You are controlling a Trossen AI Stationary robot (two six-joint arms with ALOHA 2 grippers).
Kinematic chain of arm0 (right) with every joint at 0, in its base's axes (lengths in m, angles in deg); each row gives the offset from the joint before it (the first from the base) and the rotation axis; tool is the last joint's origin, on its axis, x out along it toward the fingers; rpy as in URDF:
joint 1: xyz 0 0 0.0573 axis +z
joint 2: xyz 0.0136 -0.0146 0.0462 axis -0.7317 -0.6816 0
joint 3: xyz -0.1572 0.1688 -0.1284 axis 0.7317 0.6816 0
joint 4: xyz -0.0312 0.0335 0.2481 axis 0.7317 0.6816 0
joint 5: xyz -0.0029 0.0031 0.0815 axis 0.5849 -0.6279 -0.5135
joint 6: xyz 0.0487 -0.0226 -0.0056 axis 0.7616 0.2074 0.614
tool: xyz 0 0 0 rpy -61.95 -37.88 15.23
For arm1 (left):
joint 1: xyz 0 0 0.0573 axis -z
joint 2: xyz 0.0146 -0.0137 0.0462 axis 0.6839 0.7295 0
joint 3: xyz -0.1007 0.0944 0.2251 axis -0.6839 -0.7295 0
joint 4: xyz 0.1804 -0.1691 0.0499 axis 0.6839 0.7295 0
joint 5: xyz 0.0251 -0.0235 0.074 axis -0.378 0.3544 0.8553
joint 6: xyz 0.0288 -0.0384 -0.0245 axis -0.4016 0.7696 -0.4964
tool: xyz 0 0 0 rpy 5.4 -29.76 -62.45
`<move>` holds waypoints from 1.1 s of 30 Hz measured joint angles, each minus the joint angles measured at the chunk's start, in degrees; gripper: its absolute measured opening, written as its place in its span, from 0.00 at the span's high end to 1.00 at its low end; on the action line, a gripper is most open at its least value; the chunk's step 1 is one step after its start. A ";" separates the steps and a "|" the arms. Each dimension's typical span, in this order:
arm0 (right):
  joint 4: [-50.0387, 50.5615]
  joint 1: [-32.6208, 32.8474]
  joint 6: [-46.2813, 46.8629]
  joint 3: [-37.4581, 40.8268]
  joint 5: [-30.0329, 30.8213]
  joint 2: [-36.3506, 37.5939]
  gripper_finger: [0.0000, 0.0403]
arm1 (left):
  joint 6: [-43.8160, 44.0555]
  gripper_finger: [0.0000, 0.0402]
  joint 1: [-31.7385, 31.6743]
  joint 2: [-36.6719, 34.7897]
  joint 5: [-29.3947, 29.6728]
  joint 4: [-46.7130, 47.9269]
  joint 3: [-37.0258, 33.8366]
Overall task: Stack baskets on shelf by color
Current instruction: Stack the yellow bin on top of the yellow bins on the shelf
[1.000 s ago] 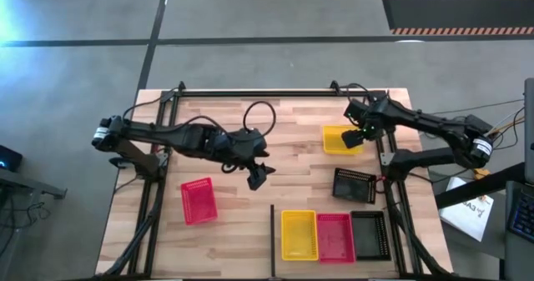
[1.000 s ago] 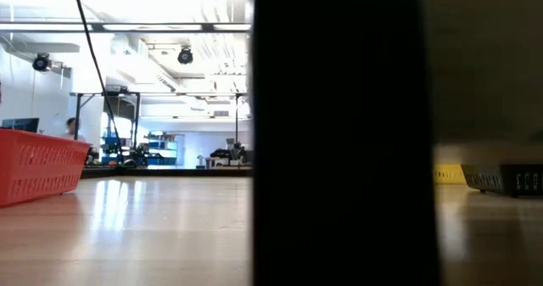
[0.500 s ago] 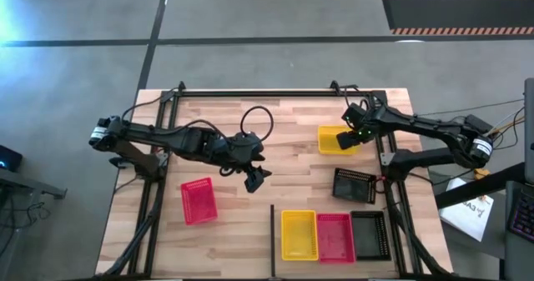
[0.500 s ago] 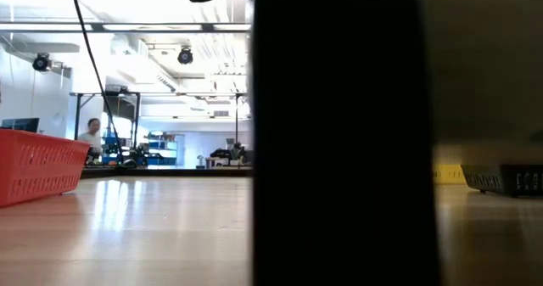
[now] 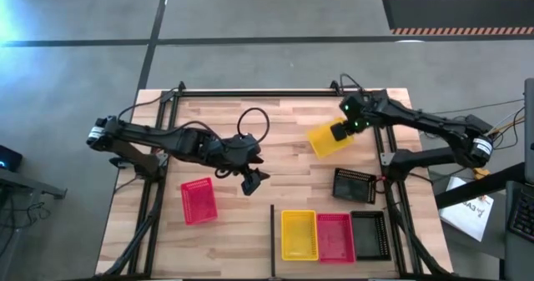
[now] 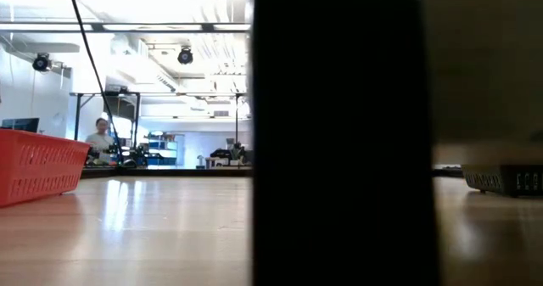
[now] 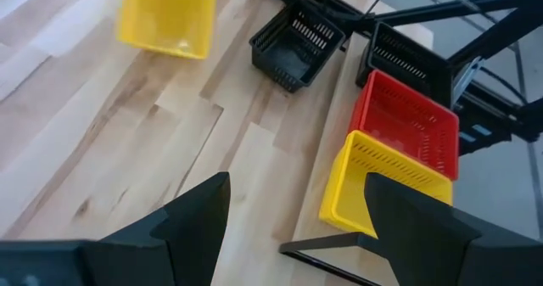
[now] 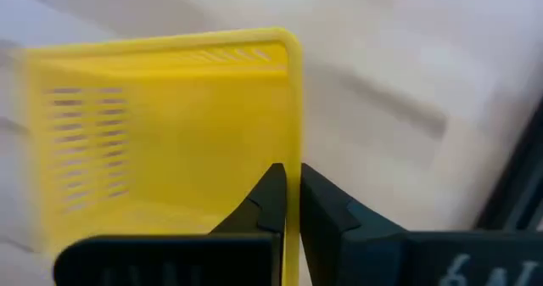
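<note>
A yellow basket (image 5: 324, 137) hangs tilted above the table's far right, with my right gripper (image 5: 343, 130) shut on it. My left gripper (image 5: 253, 179) hovers open over the table's middle with nothing between its fingers (image 7: 195, 222). A pink-red basket (image 5: 198, 200) lies at the near left. A black basket (image 5: 354, 183) lies at the right. On the shelf, right of its thin black bar (image 5: 272, 235), a yellow basket (image 5: 299, 235), a pink-red basket (image 5: 335, 236) and a black basket (image 5: 370, 234) stand side by side. My right gripper pinches the rim of the yellow basket's right-hand end wall (image 8: 293, 154), one finger (image 8: 268, 194) inside the basket and one (image 8: 329, 208) outside. The fingers come slanting down from the table's far right. The basket is tilted and turned askew, off the table.
Black frame rails (image 5: 385, 160) run along the table's sides and far edge, and a cable loop (image 5: 254, 118) lies behind the left arm. Bare wood shows between the two arms. In the low view a dark post (image 6: 339, 133) blocks the middle, and a person (image 6: 102, 137) is far off in the room.
My right gripper has shut on the yellow basket's end wall, then gone up and a little toward the table's left edge. The basket has come off the table, turned askew and tipped.
</note>
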 joint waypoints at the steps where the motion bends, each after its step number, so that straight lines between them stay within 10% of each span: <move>1: -0.05 0.41 -0.55 -2.18 0.09 0.00 0.97 | 0.00 0.36 -0.01 -0.31 0.01 0.00 0.00; 18: 12.00 26.79 -11.56 -39.25 -10.61 -13.08 0.97 | 1.46 0.36 0.06 -14.02 12.17 11.82 -4.53; 33: 17.00 50.08 -9.11 -54.82 -21.76 -32.95 0.97 | 1.25 0.36 0.06 -17.18 12.46 11.10 -11.68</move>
